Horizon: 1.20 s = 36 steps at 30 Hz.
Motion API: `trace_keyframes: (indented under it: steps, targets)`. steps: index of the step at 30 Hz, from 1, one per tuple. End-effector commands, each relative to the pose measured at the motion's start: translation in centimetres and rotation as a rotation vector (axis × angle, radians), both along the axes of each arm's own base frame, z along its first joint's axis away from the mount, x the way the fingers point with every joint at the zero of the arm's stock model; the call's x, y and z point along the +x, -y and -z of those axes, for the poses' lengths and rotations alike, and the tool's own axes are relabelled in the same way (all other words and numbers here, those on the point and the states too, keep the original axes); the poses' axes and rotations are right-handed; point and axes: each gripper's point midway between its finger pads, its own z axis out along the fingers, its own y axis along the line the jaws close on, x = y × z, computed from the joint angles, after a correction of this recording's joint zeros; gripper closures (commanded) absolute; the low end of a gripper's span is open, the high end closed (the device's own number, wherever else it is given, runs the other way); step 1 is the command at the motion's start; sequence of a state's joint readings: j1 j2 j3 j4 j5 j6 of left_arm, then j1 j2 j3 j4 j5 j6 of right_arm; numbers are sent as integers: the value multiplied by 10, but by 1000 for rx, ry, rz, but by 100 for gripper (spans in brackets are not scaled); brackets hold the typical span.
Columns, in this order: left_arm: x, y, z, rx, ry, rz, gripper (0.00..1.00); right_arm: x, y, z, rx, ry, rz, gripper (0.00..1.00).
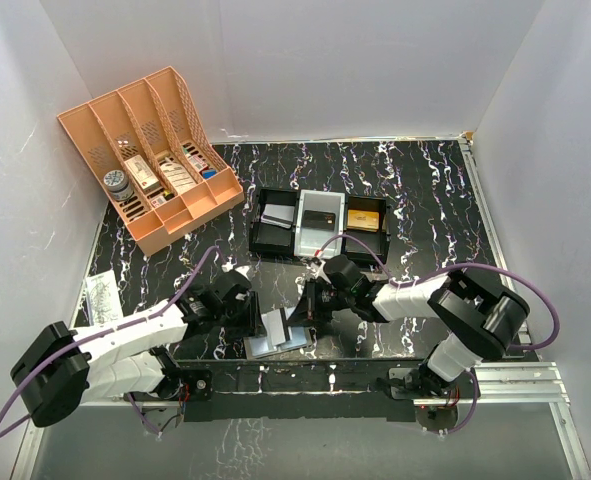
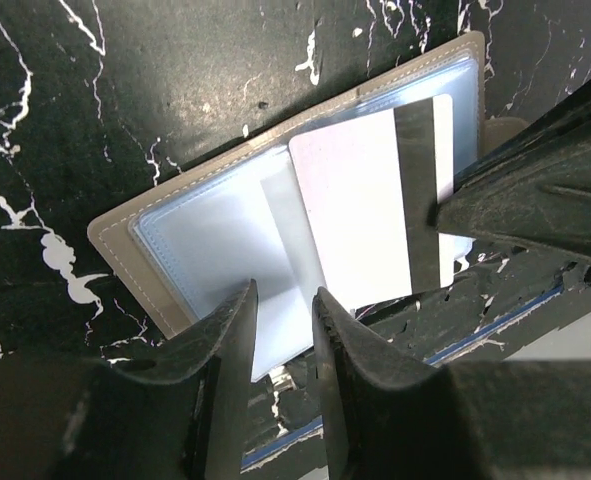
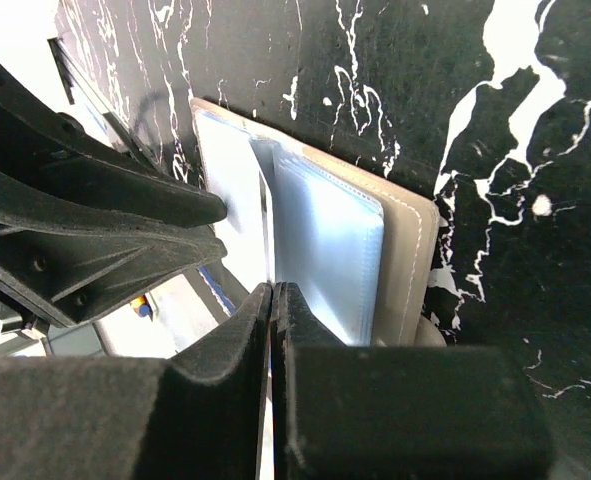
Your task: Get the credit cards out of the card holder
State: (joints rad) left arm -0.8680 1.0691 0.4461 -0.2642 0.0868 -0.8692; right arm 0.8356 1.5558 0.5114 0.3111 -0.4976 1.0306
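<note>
- Nearest the arm bases, the card holder (image 2: 195, 240) lay opened flat on the black marbled table (image 2: 125, 80). Its grey-blue sleeves faced up, which left the slots reachable from above.
- The left gripper (image 2: 283, 293) stood over the holder's near edge, its jaws a narrow gap apart with a sleeve showing in that gap. Whether it pinched that leaf or only pressed on it could not be told. Either way it seemed placed as an anchor, so that the holder would not slide along with a card drawn from it.
- The right gripper (image 3: 275, 290) was closed tight on a white credit card (image 2: 360, 220), taking it by the edge beside its black magnetic stripe. The card lay askew over the right-hand leaf and seemingly partly out of its sleeve, so the step in hand looked like the pull-out itself.
- Such a thin edge grip suited a flat card but offered little hold. A pull along the slot seemed safer than a lift, which might drag the sleeve up too.
- Farther back, well apart from the holder, stood a black three-compartment tray (image 1: 271, 248) with a card-like piece in each compartment, the right one an orange-gold card (image 1: 365, 215). It seemed the likely place for cards taken out.
- Farthest, at the back left, the orange lattice organiser (image 1: 95, 125) held small boxes and seemed to play no part.
</note>
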Motion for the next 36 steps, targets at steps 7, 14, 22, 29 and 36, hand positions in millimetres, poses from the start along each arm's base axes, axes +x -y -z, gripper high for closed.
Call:
trace_keyframes:
  steps: [7, 14, 22, 29, 36]
  targets:
    - [33, 32, -46, -89, 132, 19, 62, 3, -8, -12, 71, 16, -16, 100]
    - [21, 41, -36, -124, 54, 39, 64, 5, -9, -10, 67, 18, -12, 100]
    - [9, 22, -6, -59, -24, -36, 71, 12, -12, -21, 84, 43, 15, 100]
    - [7, 15, 3, -34, -24, -39, 71, 10, -14, -20, 91, 33, 2, 100]
    - [5, 11, 13, -15, -26, -41, 74, 8, -17, -25, 118, 25, -19, 97]
